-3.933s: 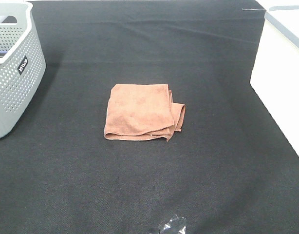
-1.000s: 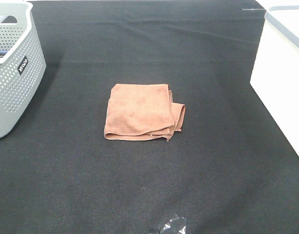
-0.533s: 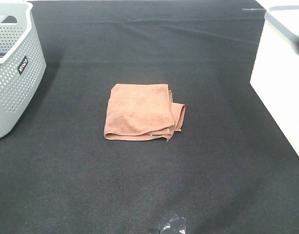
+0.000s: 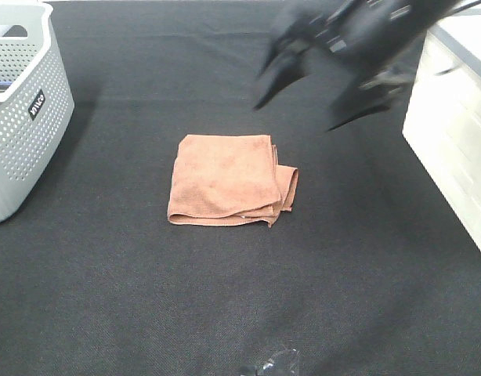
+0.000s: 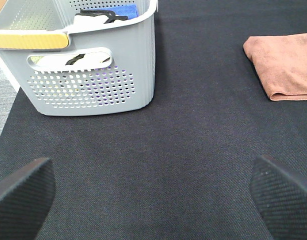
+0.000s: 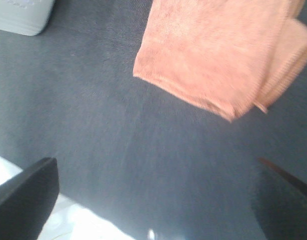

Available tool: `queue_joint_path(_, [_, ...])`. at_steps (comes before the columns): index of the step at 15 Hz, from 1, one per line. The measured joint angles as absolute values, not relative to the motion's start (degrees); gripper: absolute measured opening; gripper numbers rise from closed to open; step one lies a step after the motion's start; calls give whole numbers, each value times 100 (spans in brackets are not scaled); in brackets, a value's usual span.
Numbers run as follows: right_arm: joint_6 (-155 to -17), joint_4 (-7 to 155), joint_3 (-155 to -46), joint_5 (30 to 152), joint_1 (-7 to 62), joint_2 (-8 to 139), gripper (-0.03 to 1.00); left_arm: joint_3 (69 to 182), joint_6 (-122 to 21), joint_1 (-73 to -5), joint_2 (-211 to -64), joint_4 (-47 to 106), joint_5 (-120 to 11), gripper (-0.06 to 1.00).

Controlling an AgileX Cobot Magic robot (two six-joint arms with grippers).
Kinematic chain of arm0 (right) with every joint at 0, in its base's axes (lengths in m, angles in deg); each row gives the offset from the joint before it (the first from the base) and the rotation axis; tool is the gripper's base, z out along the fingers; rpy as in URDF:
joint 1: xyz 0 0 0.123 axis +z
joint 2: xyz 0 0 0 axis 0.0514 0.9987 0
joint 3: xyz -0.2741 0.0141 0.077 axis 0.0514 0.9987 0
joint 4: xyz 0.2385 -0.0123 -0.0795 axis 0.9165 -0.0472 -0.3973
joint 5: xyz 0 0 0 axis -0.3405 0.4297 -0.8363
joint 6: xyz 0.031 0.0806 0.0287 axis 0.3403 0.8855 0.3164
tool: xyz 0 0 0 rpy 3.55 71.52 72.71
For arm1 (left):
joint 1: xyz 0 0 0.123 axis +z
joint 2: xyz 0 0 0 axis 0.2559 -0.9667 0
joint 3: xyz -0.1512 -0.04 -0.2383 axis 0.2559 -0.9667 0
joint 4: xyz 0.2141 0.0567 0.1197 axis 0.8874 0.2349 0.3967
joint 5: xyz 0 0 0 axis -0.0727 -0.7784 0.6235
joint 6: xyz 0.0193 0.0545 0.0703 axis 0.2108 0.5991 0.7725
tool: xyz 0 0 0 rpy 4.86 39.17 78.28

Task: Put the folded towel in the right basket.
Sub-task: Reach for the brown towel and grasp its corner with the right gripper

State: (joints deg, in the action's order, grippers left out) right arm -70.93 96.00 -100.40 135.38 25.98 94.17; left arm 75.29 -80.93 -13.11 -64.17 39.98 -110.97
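Note:
The folded brown towel point(image 4: 229, 180) lies flat in the middle of the black cloth. It also shows in the left wrist view point(image 5: 286, 65) and the right wrist view point(image 6: 218, 55). The white right basket point(image 4: 452, 133) stands at the right edge. My right gripper point(image 4: 299, 110) is blurred, open and empty, above the cloth behind and to the right of the towel. In its own view the right gripper point(image 6: 153, 200) has its fingers wide apart. My left gripper point(image 5: 153, 200) is open and empty, low over bare cloth; it is out of the high view.
A grey perforated basket point(image 4: 21, 110) holding several items stands at the far left, and close in the left wrist view point(image 5: 93, 75). A small shiny black object point(image 4: 276, 364) sits at the front edge. A pale basket corner point(image 6: 18, 15) shows in the right wrist view.
My right arm has swept into the high view at the top right, blurred with motion. The towel and both baskets have not moved.

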Motion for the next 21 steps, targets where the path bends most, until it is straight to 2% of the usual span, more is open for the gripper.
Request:
queue_joint_path(5, [-6938,9641,-10911,13504,2306,11313,98,7529,-8093,-1311,-6417,3998,-11097,99])
queue_joint_path(11, [-6915,9801,-10985,13160,1945,12178,98,7529,-8093,-1311,-6417,3998,-11097,99])
queue_joint_path(17, [-7007,10489,-11083,13017,2002,12465,98,7529,-8093,-1311,-6417,3998,-11097,99])
queue_joint_path(21, [-7070,11130,-11243,12673,2604,12768,94,7529,-8093,-1311,-6417,3998,-11097,99])
